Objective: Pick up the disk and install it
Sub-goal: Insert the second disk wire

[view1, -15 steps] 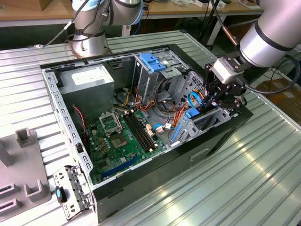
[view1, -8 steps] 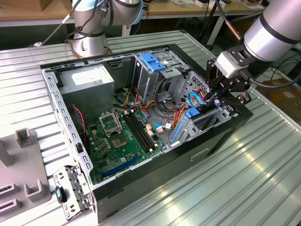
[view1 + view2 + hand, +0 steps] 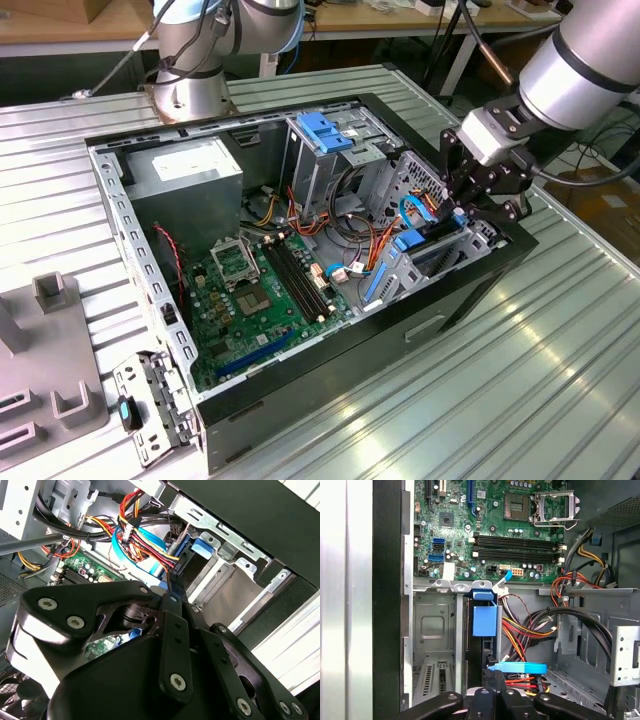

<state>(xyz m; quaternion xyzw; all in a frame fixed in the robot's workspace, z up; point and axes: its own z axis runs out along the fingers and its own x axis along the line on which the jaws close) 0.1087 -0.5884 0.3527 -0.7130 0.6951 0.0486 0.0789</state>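
Note:
The disk (image 3: 432, 243) stands on edge in the drive bay at the case's front corner, on the exterior view's right. Its blue carrier (image 3: 485, 621) sits in a slot between metal bay walls, below the motherboard. My gripper (image 3: 463, 214) reaches down into that bay from above. In the second wrist view the fingers (image 3: 172, 630) come together to a narrow tip (image 3: 172, 599) right against the disk's (image 3: 184, 555) dark end. The gripper's tip (image 3: 490, 676) also meets the disk's thin edge in the first wrist view. The jaws look closed on it.
Red, yellow and blue cables (image 3: 520, 635) crowd the space beside the bay. A tall metal cage with a blue latch (image 3: 325, 130) and a grey box (image 3: 185, 165) stand at the back of the case. A second arm's base (image 3: 190, 70) is behind it; grey fixtures (image 3: 45, 350) lie at the left.

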